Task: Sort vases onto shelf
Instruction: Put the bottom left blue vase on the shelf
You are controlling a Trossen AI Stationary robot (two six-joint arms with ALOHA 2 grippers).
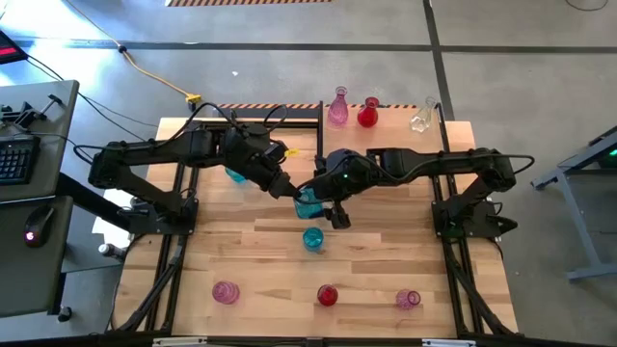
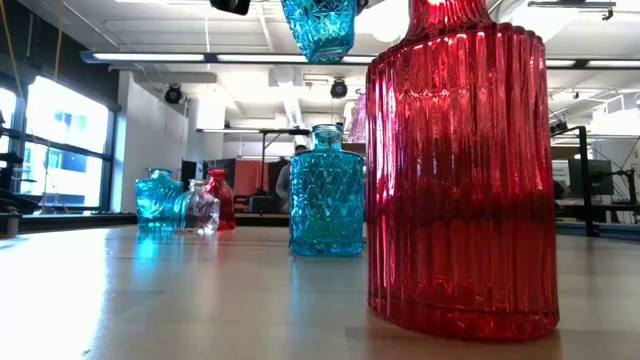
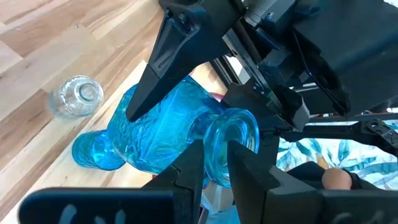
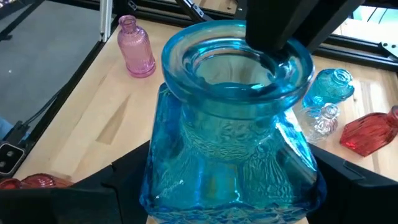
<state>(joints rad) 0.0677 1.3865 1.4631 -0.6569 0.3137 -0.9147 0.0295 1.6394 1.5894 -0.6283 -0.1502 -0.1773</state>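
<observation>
While you scan from the left, note the left claw (image 1: 289,190) pinching the rim of the turquoise vase (image 1: 308,203), lifted above mid-worktop (image 1: 386,251). Just right of it, the right claw (image 1: 323,204) is spread around the same vase's body, gripping it. Farther right, three vases (image 1: 367,113) stand on the shelf (image 1: 289,116). No legible writing appears.

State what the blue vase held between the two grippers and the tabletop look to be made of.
Blue vase: apparently glass, translucent turquoise, glossy, with a pressed pattern; light passes through it. Tabletop: apparently wood, pale planks with visible grain and a smooth, slightly shiny finish.
</observation>
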